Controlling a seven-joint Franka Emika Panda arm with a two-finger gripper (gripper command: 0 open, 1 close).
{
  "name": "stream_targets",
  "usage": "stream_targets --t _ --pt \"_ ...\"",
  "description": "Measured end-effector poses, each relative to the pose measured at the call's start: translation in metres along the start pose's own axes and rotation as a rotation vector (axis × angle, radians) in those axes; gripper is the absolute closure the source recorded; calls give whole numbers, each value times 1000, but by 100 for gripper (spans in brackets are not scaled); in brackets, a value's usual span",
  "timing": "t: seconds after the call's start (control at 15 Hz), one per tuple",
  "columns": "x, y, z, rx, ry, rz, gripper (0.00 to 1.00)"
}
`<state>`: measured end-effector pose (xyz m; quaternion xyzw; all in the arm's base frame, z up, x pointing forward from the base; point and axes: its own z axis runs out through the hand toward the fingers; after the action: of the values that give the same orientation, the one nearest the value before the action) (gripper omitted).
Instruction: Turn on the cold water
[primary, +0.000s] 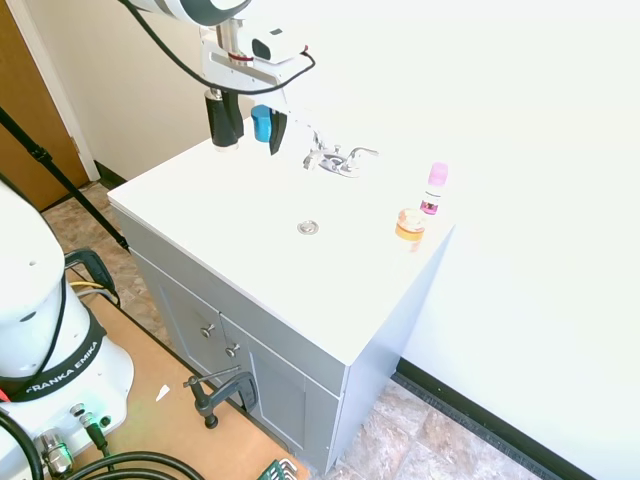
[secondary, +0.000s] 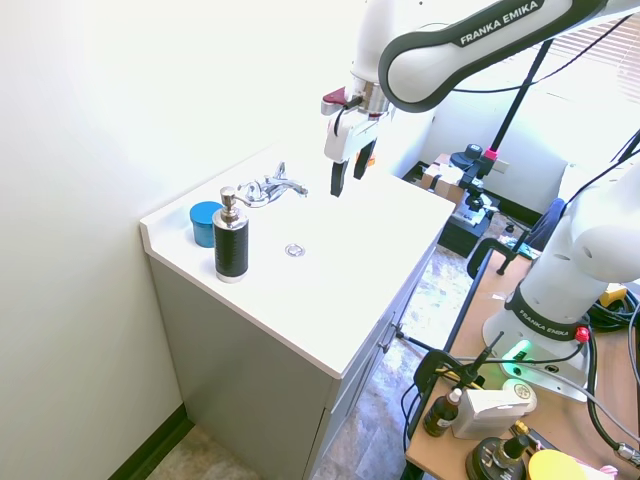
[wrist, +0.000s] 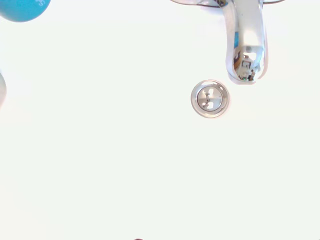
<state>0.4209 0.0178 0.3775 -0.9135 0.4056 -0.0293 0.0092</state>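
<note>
My gripper hangs in the air above the sink, fingers spread and holding nothing — well clear of the counter below. It sits to one side of the faucet, not over it: the wrist view looks straight down on the spout and the drain, with no water running.

The cold lever is the slim chrome handle on the right as one faces the faucet, reaching out toward the pink-capped bottle and the small jar. The matching left lever lies nearer my fingers, so I must not take that one by mistake. Beyond my gripper stand a blue cup and a soap pump, both apart from the faucet.

As I judge it, I am in the approach — no contact yet. Next I need to travel across past the spout, drop to handle height, and set a finger against the cold lever so a sweep swings it open. The handle is thin and slick; a glancing touch could slip off.
</note>
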Motion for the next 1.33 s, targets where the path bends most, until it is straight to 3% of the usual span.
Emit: stream_targets --t 0.2,0.6,0.8,1.33 --pt "5 -2 4 4 19 38 0" --pt "84 -38 30 56 248 226 0" --pt "128 -58 30 62 318 274 0" --pt "190 -77 49 33 350 323 0"
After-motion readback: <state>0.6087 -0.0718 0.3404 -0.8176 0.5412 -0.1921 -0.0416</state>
